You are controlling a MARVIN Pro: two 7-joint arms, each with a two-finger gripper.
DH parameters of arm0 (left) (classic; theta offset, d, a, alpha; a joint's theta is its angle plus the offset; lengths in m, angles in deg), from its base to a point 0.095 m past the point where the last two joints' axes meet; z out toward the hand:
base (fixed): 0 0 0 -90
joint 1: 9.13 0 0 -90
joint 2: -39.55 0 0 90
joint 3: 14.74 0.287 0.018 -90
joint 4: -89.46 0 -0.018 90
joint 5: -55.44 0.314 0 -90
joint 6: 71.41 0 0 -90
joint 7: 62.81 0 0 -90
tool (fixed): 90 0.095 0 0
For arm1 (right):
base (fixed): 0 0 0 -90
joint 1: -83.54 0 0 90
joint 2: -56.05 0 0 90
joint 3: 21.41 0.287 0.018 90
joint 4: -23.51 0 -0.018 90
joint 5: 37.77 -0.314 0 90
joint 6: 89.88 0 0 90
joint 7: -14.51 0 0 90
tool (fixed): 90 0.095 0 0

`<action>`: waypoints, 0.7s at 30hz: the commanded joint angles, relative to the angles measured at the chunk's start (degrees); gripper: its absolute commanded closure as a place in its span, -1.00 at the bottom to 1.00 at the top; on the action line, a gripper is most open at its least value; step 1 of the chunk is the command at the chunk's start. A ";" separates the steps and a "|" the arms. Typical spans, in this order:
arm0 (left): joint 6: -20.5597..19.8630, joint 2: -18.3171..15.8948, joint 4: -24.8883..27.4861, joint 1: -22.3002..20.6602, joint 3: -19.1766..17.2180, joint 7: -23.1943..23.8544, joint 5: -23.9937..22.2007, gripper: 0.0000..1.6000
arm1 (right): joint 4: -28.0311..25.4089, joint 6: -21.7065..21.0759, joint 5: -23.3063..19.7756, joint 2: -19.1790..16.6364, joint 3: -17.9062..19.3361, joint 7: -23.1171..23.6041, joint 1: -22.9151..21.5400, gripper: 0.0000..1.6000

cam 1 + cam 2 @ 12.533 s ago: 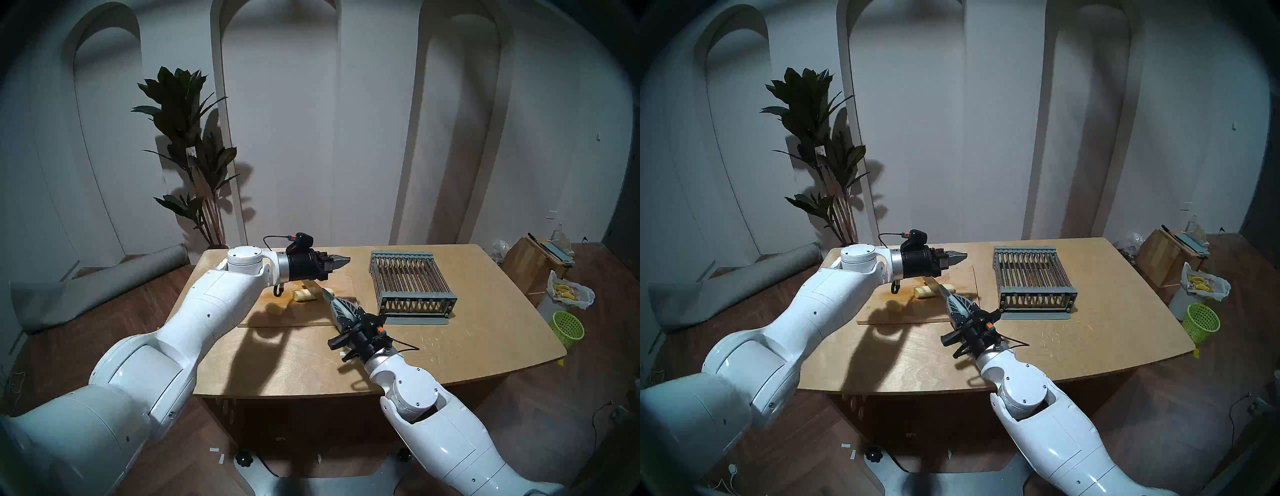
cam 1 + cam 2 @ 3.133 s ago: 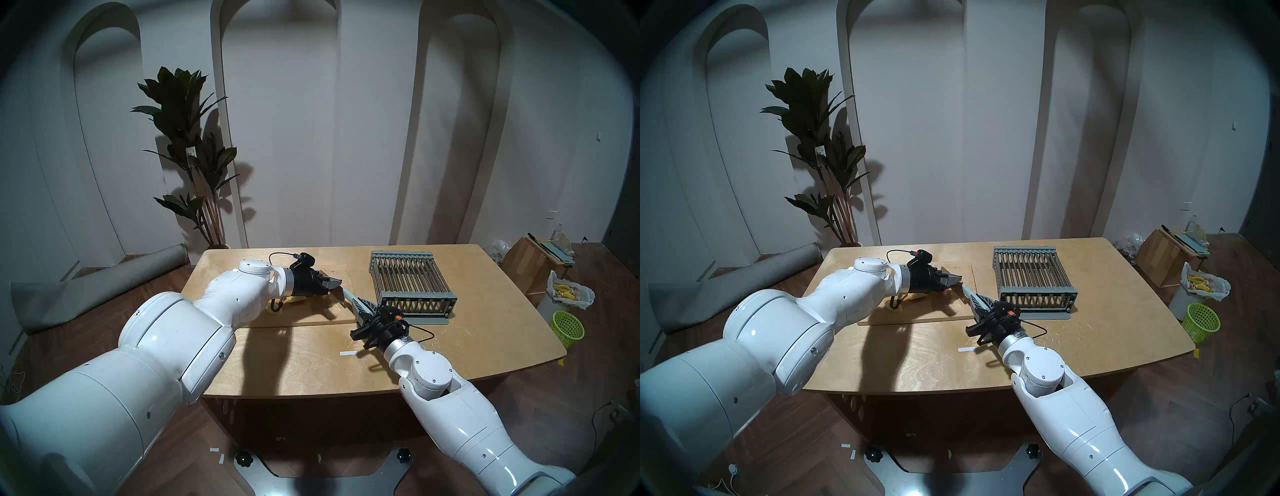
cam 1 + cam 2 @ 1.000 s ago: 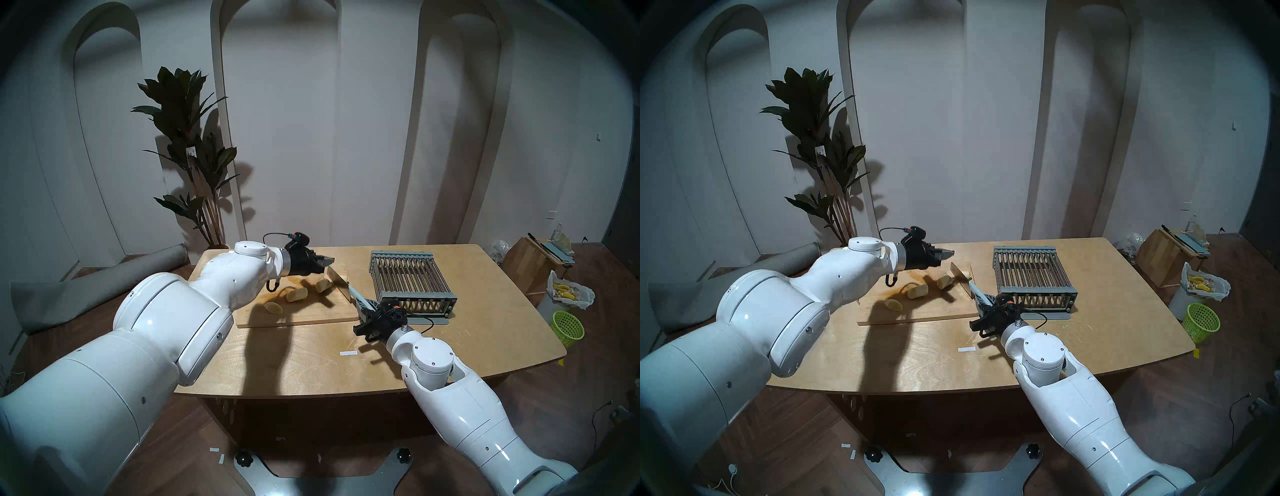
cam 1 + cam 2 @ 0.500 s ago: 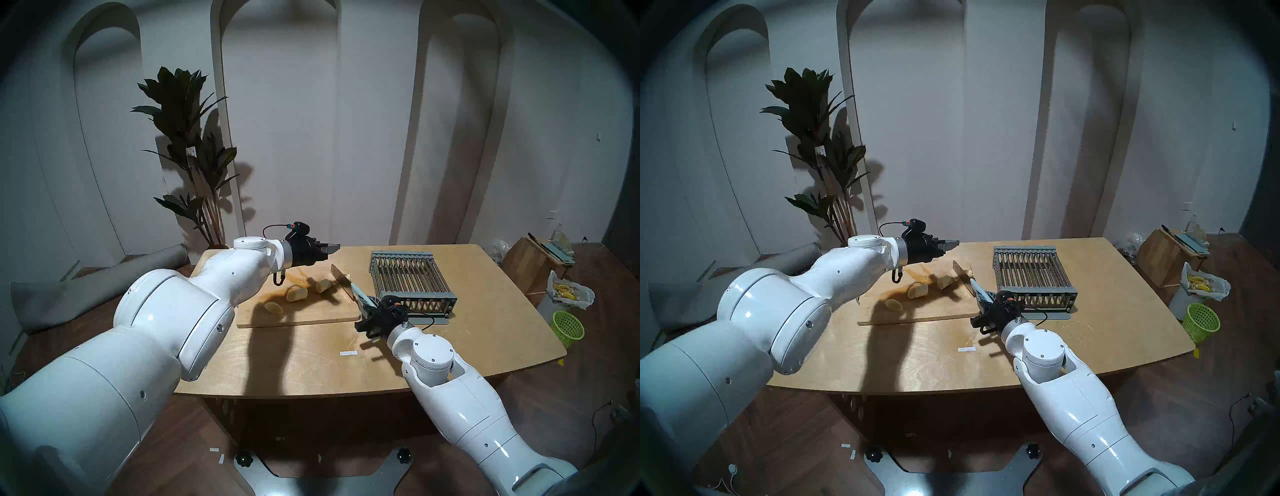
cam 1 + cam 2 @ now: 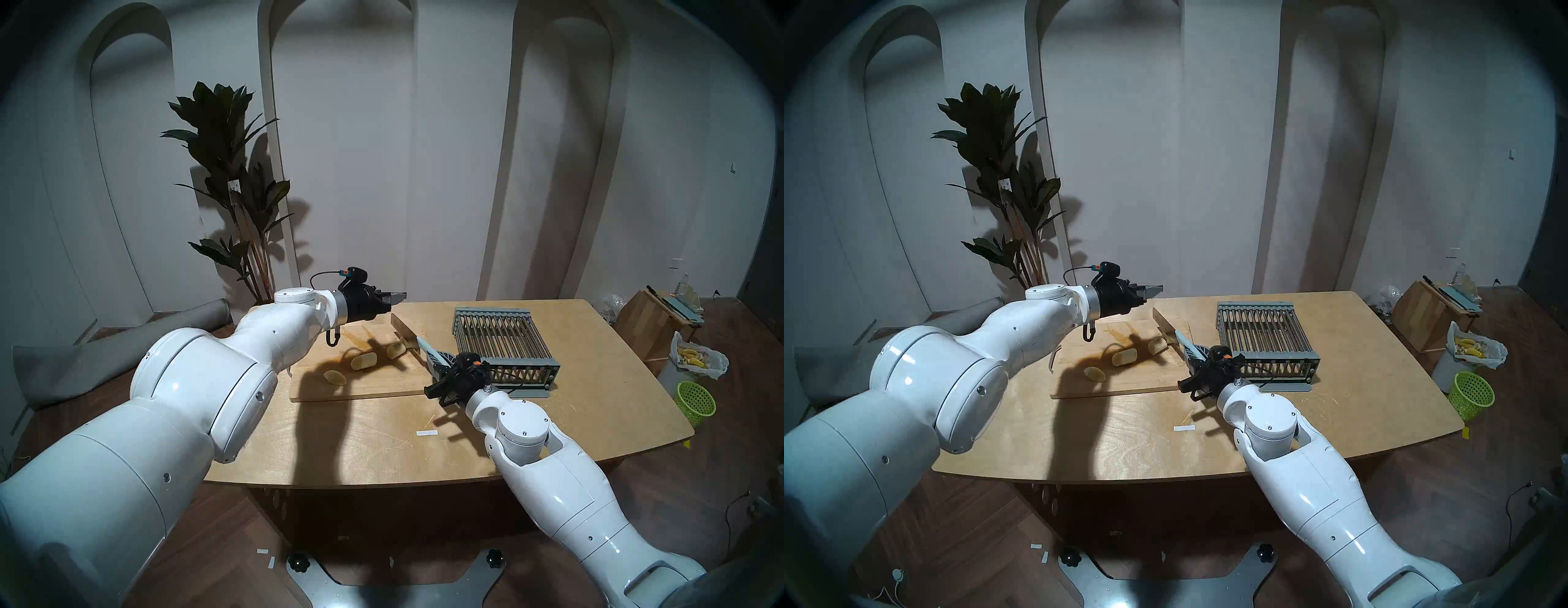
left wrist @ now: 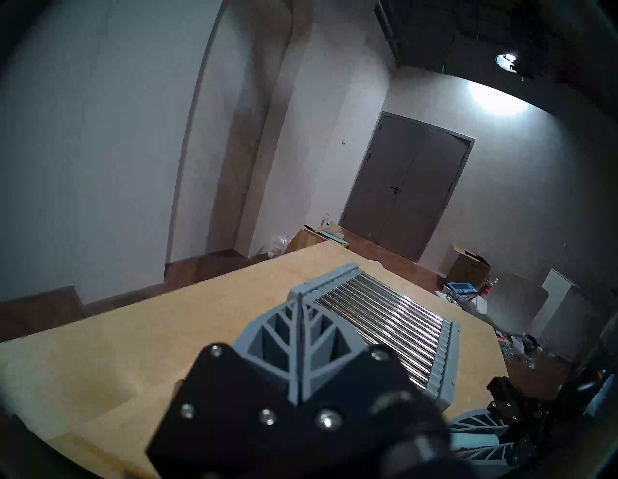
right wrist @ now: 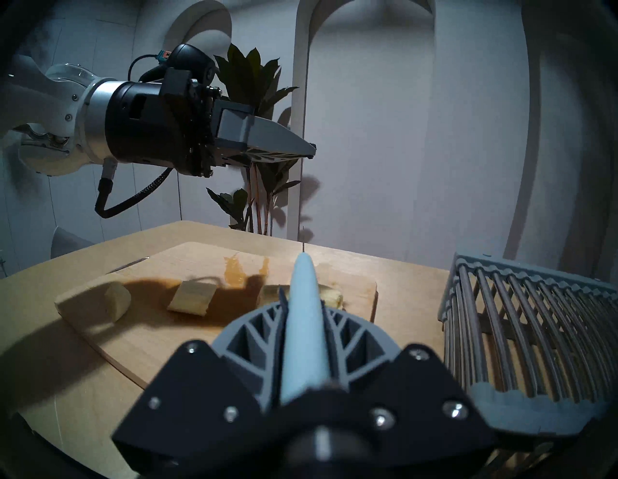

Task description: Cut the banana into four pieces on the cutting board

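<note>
Your right gripper [image 7: 302,302] clamps the knife [image 5: 406,331]; left gripper [image 5: 399,297] closed, empty. Four banana [image 5: 363,361] chunks apparently cut; rack the knife at three o'clock.

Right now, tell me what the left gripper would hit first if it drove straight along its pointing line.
Probably nothing close: the left gripper, shut and empty, points nearly level over the table, passing above the rack's far end. Depth is unclear.

Peeled pale banana [image 5: 363,360] now four chunks, previously two; left gripper [image 5: 401,295] and broad-bladed knife [image 5: 405,332] raised since last cut.
</note>
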 commanded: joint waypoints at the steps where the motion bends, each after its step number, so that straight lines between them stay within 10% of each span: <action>1: 2.23 -5.75 4.29 -6.47 -4.22 -3.32 -3.02 1.00 | -3.31 1.04 0.04 0.03 1.03 -0.22 -1.64 1.00; 17: 4.99 -13.43 2.06 -6.39 -7.19 -19.87 -2.63 1.00 | -13.89 1.56 0.95 -1.37 5.15 0.06 -3.67 1.00; 19: 5.54 -13.68 1.99 -6.32 -7.06 -21.14 -2.41 0.36 | -15.42 1.32 0.94 -1.80 5.93 0.03 -3.84 1.00; 20: 5.75 -13.76 1.96 -6.30 -7.05 -21.66 -2.38 -0.76 | -15.61 1.38 0.95 -1.94 6.22 0.11 -4.10 1.00; 21: 6.08 -13.89 2.02 -6.31 -7.02 -22.11 -2.34 -1.00 | -16.04 1.32 0.99 -2.21 6.59 0.17 -4.26 1.00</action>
